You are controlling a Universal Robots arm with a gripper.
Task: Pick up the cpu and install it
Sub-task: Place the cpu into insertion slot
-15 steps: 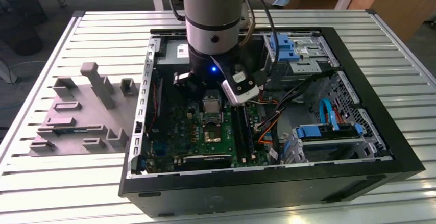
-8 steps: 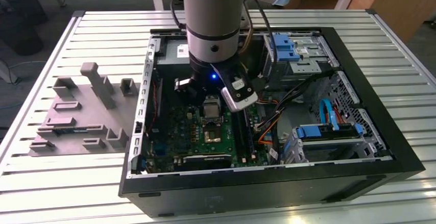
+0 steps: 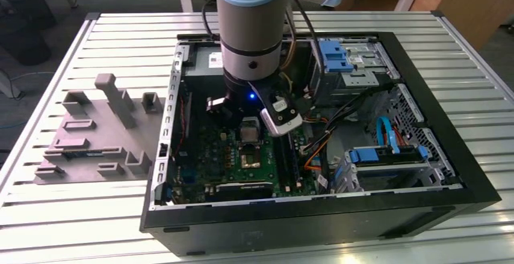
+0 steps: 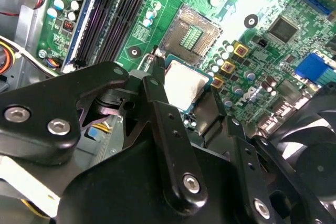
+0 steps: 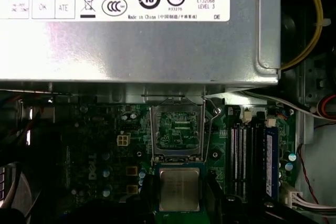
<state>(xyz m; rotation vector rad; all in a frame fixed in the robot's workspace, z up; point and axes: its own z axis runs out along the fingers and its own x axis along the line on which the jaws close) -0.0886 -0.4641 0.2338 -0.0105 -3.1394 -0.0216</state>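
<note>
Silvery cpu [image 4: 182, 81] sits clamped in the hand [image 4: 186, 90], at 9 o'clock of the PC case [image 3: 321, 222] centre in the exterior view, near the open socket [image 4: 191, 32]; any tilt or offset would likely bend its pins

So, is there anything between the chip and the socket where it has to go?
Nothing visible. The gripper holds the chip close beside the socket, whose middle lies uncovered.
</note>
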